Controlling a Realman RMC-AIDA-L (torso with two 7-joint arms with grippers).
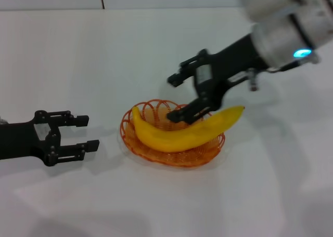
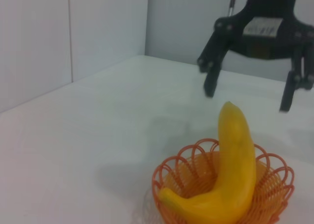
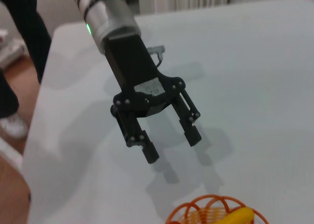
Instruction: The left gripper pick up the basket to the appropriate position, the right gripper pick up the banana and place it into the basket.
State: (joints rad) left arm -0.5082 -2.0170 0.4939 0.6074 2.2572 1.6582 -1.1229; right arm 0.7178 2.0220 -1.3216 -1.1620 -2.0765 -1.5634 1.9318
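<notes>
The banana (image 1: pixel 182 133) lay in the orange wire basket (image 1: pixel 136 146), under the spread right gripper (image 1: pixel 175 97); the left gripper (image 1: pixel 89 135), spread, sat well apart.

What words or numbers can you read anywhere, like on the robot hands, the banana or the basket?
None can be read.
The left gripper has a pale patch, but any print on it is too blurred to read.
The right gripper has a pale patch too, also unreadable.
The banana and the basket show no writing.
</notes>
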